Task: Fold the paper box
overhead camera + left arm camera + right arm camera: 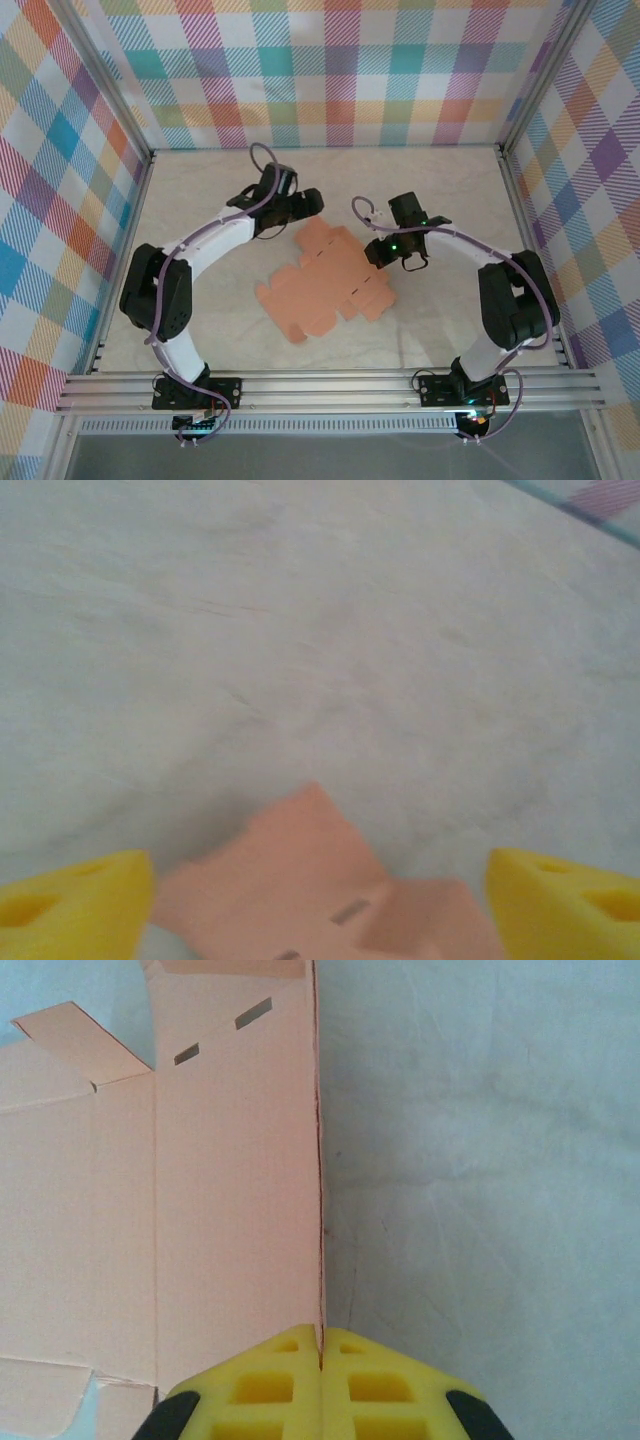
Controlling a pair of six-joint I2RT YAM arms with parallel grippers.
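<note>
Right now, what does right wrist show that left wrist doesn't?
Right wrist only: right gripper shut, the paper box's straight edge running into the seam between its fingers, apparently pinched; long fold creases across the panels. Left wrist only: left gripper wide open, a pointed corner of the card lying between its fingers; a strip of plaid wall at top right. Both: the salmon card with two small slots, on the pale table.

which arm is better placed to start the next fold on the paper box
Right: the right gripper is shut on the edge of the paper box, so it can likely lift that panel. The left gripper hangs open over the far corner, holding nothing.
</note>
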